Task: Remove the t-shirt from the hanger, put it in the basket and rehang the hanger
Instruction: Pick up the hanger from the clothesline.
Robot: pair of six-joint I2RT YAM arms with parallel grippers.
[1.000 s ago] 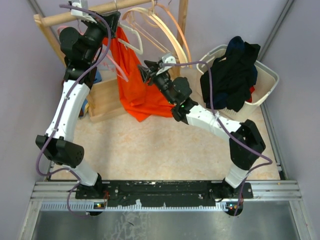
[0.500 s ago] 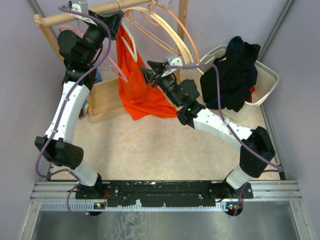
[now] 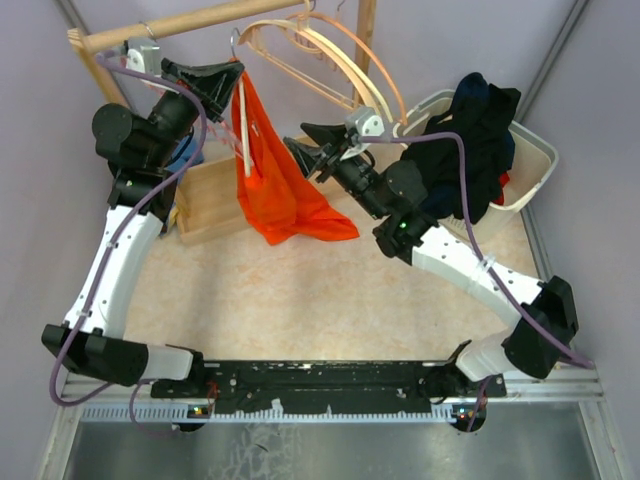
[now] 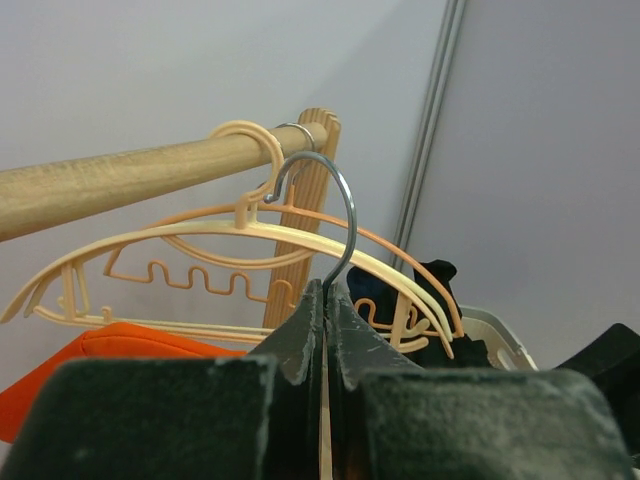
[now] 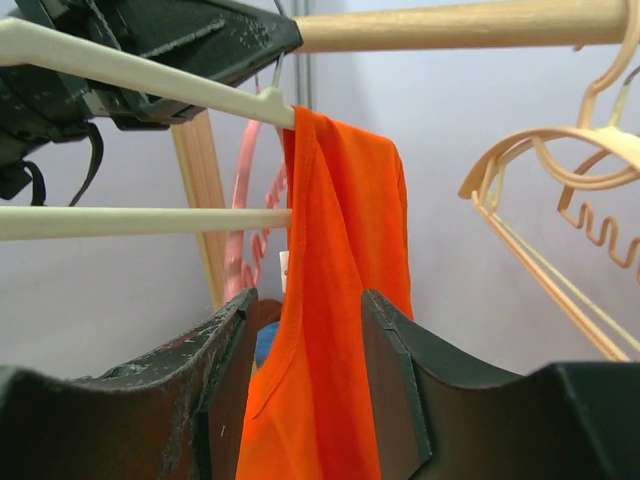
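An orange t-shirt [image 3: 275, 190] hangs in a narrow drape from one arm of a cream plastic hanger [image 5: 150, 75]. My left gripper [image 3: 232, 74] holds that hanger just below the wooden rod. In the left wrist view my left gripper [image 4: 327, 290] is shut on the neck of the hanger's grey metal hook [image 4: 345, 215], which hangs clear of the rod. My right gripper [image 3: 296, 138] is at the t-shirt's right edge. In its wrist view my right gripper [image 5: 308, 300] is open, with the orange t-shirt [image 5: 340, 260] hanging loose just beyond the two fingertips.
The wooden rod [image 3: 190, 22] still carries several empty cream and orange hangers [image 3: 330, 60] beside a wooden post [image 3: 365, 40]. A white laundry basket [image 3: 535, 150] heaped with dark clothes stands at the right. A wooden crate [image 3: 205, 205] sits on the floor left of the t-shirt.
My left gripper has drawn the hanger off the rod, toward the near left. My right arm has risen and shifted right. The t-shirt now hangs narrower.
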